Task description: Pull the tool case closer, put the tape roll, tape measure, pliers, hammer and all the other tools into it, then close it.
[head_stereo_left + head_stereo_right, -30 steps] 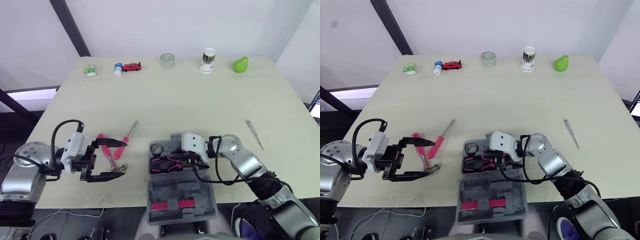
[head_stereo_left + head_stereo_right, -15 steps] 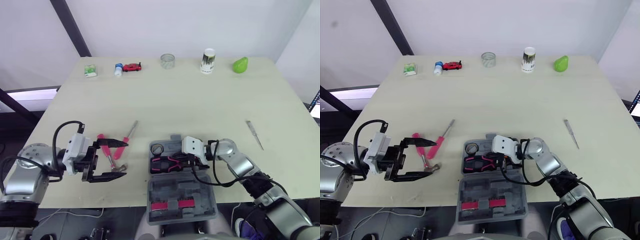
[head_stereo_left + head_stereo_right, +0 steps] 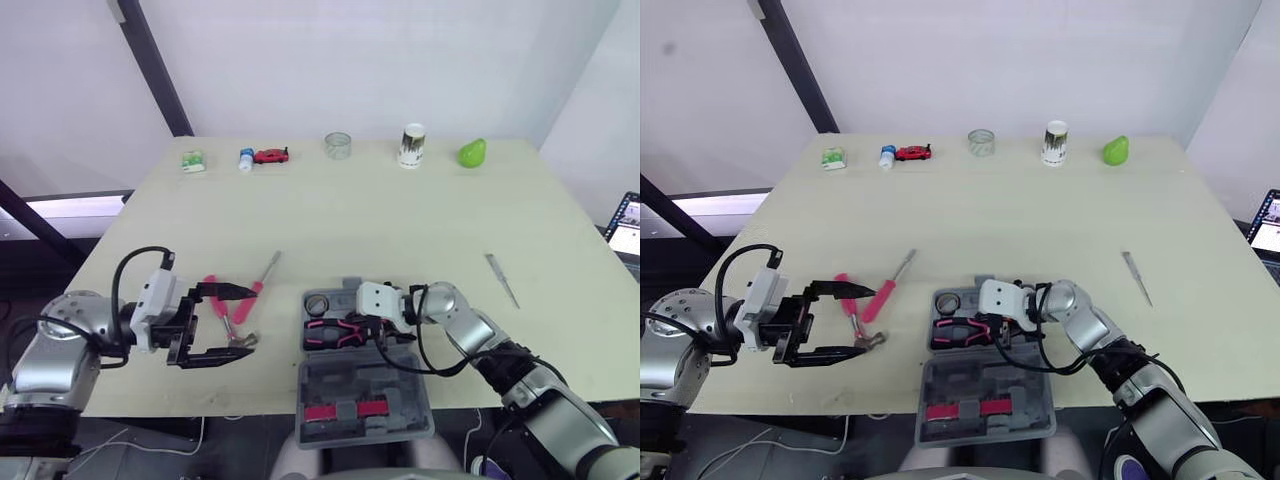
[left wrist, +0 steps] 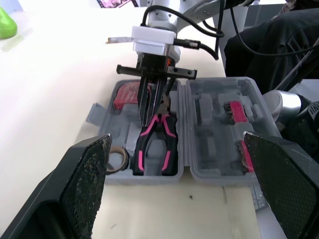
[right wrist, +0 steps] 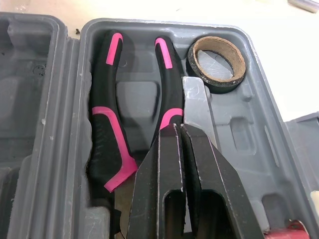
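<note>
Right gripper (image 5: 179, 130) has moved down a little, jaws pressed together above black-and-pink pliers (image 5: 105, 119) bedded in open grey plastic tool case (image 3: 340, 385); pink-handled hammer (image 3: 232, 326) lies on the table below the spread, empty jaws of the nearer left gripper (image 3: 246, 321).

Both head views looked forward and down over the whole surface (image 3: 400, 220), with the open tool case (image 3: 365, 385) at lower centre. The left wrist view faced that case low across the surface, fairly near; the right wrist view hung close over its pliers (image 5: 107, 129) and tape roll (image 5: 219, 84).
</note>
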{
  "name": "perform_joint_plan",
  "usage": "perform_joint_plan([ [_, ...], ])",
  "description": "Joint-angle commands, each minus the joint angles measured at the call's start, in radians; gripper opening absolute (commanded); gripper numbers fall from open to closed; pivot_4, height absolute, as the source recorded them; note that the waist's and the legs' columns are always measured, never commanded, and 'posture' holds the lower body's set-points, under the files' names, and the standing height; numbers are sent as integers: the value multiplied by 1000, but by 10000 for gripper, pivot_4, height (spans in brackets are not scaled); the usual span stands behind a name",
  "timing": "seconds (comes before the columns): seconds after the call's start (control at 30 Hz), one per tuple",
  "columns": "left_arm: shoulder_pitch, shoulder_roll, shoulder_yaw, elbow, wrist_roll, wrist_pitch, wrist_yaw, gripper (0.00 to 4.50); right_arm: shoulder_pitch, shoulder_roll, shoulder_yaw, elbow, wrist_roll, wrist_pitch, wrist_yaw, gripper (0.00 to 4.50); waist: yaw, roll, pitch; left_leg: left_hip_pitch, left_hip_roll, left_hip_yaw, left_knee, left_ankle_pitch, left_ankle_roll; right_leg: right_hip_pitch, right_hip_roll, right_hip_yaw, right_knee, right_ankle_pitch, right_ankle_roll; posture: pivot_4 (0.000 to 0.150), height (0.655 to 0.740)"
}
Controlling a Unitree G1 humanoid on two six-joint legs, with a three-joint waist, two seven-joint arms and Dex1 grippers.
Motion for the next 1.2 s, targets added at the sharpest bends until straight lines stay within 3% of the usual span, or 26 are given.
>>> perform_joint_plan([
  [0.03,-6,-16,16,-30,-6,7,2,45000,69,-32,20,120,-79,-14,-47,1394,0,0,0,0,0,0,0,0,0,0,0,0,0,0,0,1500,7400],
  [0.23,17,-43,99,-43,-58,69,67,45000,111,-2,-171,-70,95,-133,-98,1394,0,-2,9,-5,0,-1,0,0,0,-3,-1,0,-1,0,0,1500,7400],
  [0.3,31,-49,140,-33,-68,84,89,45000,145,-16,-230,-168,148,-144,-97,1394,1,3,20,-8,0,-1,0,0,0,-4,-3,-1,-2,0,0,1500,7400],
  [0.4,82,-60,213,-19,-83,114,134,45000,217,-37,-340,-334,265,-74,-106,1394,-2,4,21,-22,-1,-1,0,0,0,-19,-5,-2,-1,3,4,1500,7400],
  [0.57,202,-96,355,35,-78,135,232,45000,435,-149,-599,-533,401,40,-167,1394,2,4,21,-37,-1,-2,-2,0,0,-31,-10,-5,-4,3,5,1500,7400],
  [0.77,297,-136,475,184,-45,88,309,45000,790,-251,-918,-533,495,-41,-112,1394,12,4,23,-42,-5,-2,-1,0,1,-33,-11,-7,-5,3,6,1500,7400],
  [0.93,382,-165,538,339,16,-14,350,45000,1009,-218,-1155,-428,590,-129,-86,23236,1,-1,26,-37,-4,-1,-1,0,1,-31,-9,-5,-5,3,6,1500,7400],
  [0.97,393,-166,547,363,19,-25,348,45000,1032,-211,-1188,-401,603,-138,-85,29604,0,-3,28,-34,-3,-1,-1,0,1,-28,-8,-4,-4,1,3,1500,7400],
  [1.03,406,-163,557,423,29,-53,342,45000,1073,-207,-1235,-332,612,-167,-65,36444,0,-4,29,-24,0,0,-1,0,0,-20,-9,-3,-5,0,2,1500,7400],
  [1.13,418,-157,555,483,45,-88,324,45000,1101,-211,-1265,-255,612,-198,-44,44727,2,-5,29,-23,1,0,-1,0,0,-20,-10,-1,-5,0,2,1500,7400],
  [1.2,417,-155,550,503,49,-105,313,45000,1101,-218,-1266,-231,611,-209,-34,44727,2,-6,28,-23,1,0,-1,0,0,-20,-11,0,-5,0,1,1500,7400],
])
